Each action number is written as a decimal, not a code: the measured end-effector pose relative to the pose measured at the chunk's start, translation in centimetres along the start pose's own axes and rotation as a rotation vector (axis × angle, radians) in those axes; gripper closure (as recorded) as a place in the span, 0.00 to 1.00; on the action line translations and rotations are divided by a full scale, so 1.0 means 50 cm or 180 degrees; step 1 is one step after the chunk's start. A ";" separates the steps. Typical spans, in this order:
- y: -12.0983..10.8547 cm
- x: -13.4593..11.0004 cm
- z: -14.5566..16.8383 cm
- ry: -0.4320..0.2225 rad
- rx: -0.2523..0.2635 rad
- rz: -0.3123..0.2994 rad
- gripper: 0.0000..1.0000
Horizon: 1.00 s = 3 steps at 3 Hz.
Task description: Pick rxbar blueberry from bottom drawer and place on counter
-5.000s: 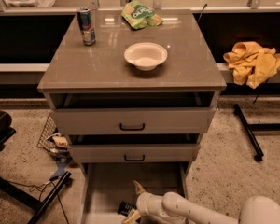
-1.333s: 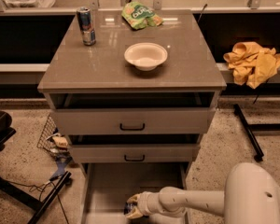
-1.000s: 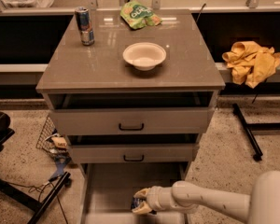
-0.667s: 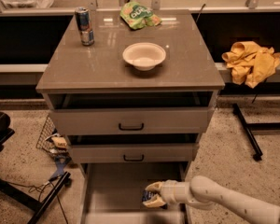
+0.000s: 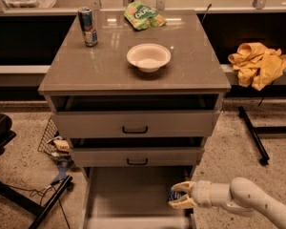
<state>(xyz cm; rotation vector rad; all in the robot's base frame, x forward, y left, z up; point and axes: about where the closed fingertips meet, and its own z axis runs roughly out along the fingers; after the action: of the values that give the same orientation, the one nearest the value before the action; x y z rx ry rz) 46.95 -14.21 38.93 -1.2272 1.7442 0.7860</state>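
Gripper (image 5: 173,197) pinches flat rxbar blueberry (image 5: 176,193) over bottom drawer (image 5: 128,194).

rxbar blueberry (image 5: 177,193): small, dark navy wrapper, largely hidden; pinched between the two pale fingers of the gripper (image 5: 174,197); gripper sits at the right wall of the bottom drawer (image 5: 128,194), towards its front; bar-to-floor contact: cannot tell; drawer pulled out, flat pale floor, low side walls; counter (image 5: 109,69): glossy grey-brown top slab, thin edge.
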 end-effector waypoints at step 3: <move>0.013 -0.166 0.014 -0.0038 0.0029 -0.0215 1.00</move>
<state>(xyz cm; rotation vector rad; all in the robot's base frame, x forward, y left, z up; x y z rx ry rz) 47.89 -9.94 46.05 -1.2663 1.6861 0.7435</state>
